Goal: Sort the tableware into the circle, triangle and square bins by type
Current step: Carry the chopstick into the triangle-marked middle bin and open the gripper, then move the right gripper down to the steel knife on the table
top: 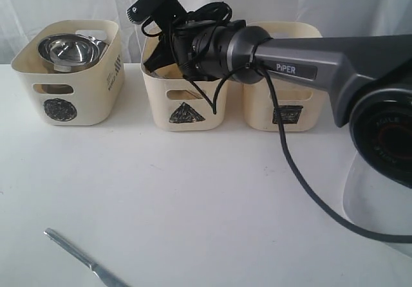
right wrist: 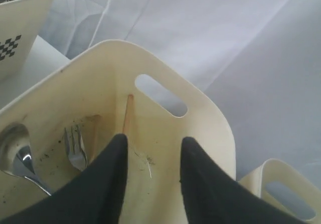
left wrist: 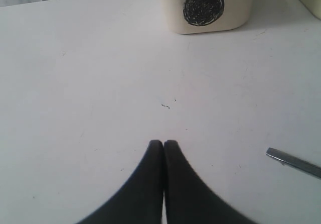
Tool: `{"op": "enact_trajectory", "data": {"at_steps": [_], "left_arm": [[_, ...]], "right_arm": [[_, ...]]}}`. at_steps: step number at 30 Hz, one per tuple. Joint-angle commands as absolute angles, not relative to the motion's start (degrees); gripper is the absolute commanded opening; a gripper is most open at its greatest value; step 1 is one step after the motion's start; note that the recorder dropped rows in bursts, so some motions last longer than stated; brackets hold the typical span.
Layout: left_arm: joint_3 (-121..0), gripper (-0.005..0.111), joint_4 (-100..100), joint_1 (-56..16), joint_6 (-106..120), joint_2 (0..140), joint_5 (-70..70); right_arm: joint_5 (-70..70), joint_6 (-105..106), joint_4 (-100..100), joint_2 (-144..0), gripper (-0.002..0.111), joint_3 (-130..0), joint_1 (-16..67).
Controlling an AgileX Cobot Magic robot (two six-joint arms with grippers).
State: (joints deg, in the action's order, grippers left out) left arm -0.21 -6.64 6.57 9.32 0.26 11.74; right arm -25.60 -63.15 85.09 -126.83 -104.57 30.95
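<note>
Three cream bins stand in a row at the back: the circle bin (top: pixel 67 87), the triangle bin (top: pixel 183 100) and the square bin (top: pixel 283 110). A steel bowl (top: pixel 64 49) lies in the circle bin. My right gripper (right wrist: pixel 153 143) hangs open and empty inside the triangle bin (right wrist: pixel 165 63), reaching in from the right (top: pixel 156 58). In that bin lie a fork (right wrist: pixel 75 146) and a spoon (right wrist: pixel 17 158), and a wooden chopstick (right wrist: pixel 128 114) leans on the wall. A steel knife (top: pixel 84 258) lies on the table at the front left. My left gripper (left wrist: pixel 163 143) is shut over bare table, left of the knife's end (left wrist: pixel 293 162).
The right arm (top: pixel 309 58) stretches across the square bin, hiding most of its inside. Its black cable (top: pixel 302 184) droops over the table at the right. The arm's elbow shows at the right edge. A white curtain hangs behind the bins.
</note>
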Motion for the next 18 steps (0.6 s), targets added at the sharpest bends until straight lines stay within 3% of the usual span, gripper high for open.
{"op": "enact_trajectory", "data": {"at_steps": [1,6,11,18], "left_arm": [[0.0,0.000,-7.0,6.6,9.4,0.0,11.6],[0.0,0.000,-7.0,6.6,9.4,0.0,11.6],[0.0,0.000,-7.0,6.6,9.4,0.0,11.6],[0.0,0.000,-7.0,6.6,9.4,0.0,11.6]], "right_arm": [[-28.2,-63.6,84.8,-126.8,0.035,-104.6,30.7],[-45.6,-56.6,69.6,-122.2,0.034,-104.6,33.5],[-44.6,-20.3,27.6,-116.7,0.034,-104.6,33.5],[-53.8,3.5,-7.0,-113.3,0.034,-104.6,36.0]]}}
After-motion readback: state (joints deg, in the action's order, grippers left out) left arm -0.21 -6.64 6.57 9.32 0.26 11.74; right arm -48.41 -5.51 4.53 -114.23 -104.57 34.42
